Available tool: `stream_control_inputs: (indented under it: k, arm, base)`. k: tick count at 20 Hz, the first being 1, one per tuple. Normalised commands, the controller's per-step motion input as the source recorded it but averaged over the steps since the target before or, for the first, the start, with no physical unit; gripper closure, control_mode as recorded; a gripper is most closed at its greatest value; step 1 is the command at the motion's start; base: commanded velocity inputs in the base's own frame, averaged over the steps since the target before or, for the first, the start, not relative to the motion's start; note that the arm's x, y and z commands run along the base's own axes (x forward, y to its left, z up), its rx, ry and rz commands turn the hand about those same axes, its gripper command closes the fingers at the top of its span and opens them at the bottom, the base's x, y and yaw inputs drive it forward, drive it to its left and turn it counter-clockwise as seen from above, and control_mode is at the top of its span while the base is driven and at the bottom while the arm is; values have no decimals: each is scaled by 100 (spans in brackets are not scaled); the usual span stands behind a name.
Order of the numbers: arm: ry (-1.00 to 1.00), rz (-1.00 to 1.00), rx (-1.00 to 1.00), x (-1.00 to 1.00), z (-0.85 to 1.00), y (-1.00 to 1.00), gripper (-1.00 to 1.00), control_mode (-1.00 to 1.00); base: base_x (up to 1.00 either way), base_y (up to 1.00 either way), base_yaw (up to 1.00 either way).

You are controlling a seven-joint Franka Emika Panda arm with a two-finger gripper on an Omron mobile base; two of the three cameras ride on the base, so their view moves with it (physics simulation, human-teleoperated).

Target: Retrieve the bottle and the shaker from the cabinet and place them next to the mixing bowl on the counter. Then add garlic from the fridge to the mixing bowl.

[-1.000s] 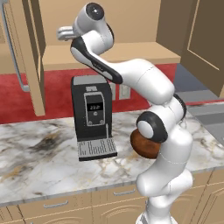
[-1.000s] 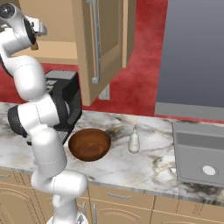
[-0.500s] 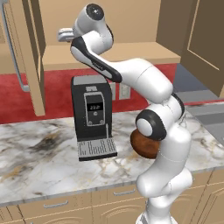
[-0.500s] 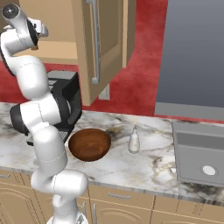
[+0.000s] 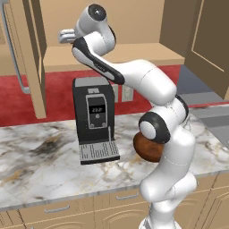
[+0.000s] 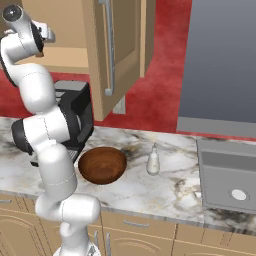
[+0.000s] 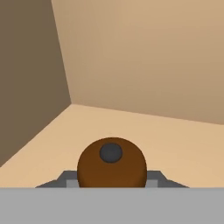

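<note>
— Shaker (image 7: pixel 111 162) first. Where is it?

— It stands on the shelf (image 5: pixel 134 56) inside the cabinet (image 5: pixel 112 18), near a back corner. In the hand view you look down on its round brown top with the small dark knob.

— Does the gripper (image 7: pixel 111 181) have it?

— It looks so. A grey finger (image 7: pixel 65 178) sits snug against each side of the shaker, so I think it is squeezed between them. It has not left the shelf.

— How will it feel to carry?

— I think light and hard, like a small wooden toy. It should not squash or break. But the top is round and smooth, so it could slip. Holding it lower down, on the body under the knob, is the safer spot. It is tall and thin, so it could tip if it gets bumped.

— What is the shelf like?

— Flat, tan and smooth. The cabinet walls are close by, and the open cabinet door (image 6: pixel 117 50) hangs to the side, so I'd pull straight out.

— And down below?

— The marble worktop (image 6: pixel 165 190) has the mixing bowl (image 6: pixel 102 165) on it. The bottle (image 6: pixel 153 161) stands just beside the bowl. There is bare worktop around them for the shaker.

— Anything else?

— A black coffee machine (image 5: pixel 94 116) stands under the cabinet, by the bowl. A grey sink (image 6: pixel 230 180) sits further along, and the wall (image 6: pixel 160 90) behind is red.
</note>
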Motion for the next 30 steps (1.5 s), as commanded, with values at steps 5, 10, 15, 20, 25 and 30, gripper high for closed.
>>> stream_control_inputs:
  k: [5,10,15,20,25,30]
  arm:
    - [0,0,1,-7,-19,-2,100,-100]
    - [-7,0,1,-64,-30,-7,100,-100]
    - [-14,-2,8,-100,-24,-34,100,-100]
    - [-12,-6,17,-100,-53,-75,100,-100]
    - [-6,-8,15,-88,-49,-97,100,-100]
    - [0,-2,2,-55,-47,-73,100,-100]
  base:
    - [0,0,0]
    - [0,0,0]
    - [0,0,0]
    - [0,0,0]
    - [0,0,0]
    - [0,0,0]
